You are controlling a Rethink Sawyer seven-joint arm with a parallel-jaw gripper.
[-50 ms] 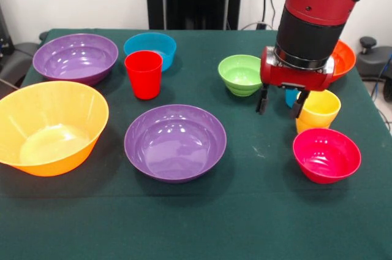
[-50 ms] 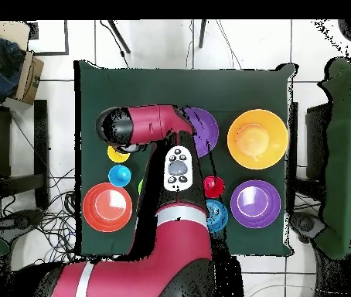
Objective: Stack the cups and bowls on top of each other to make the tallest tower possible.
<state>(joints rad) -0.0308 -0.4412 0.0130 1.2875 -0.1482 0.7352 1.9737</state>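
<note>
bowls and cups are spread singly over the table, all mouth up, none stacked yet, so each can be picked alone. from the left are seen the yellow-orange bowl, two purple bowls, the blue bowl, the red cup, the green bowl. the gripper, fingers apart and empty, is held just left of the yellow cup, likely for a grasp. a light blue cup and the orange bowl are largely hidden behind the arm; the pink bowl is seen whole.

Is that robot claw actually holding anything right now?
No. The black-fingered gripper hangs open and empty above the green tablecloth, just beside the yellow plastic cup, gripping nothing.
</note>
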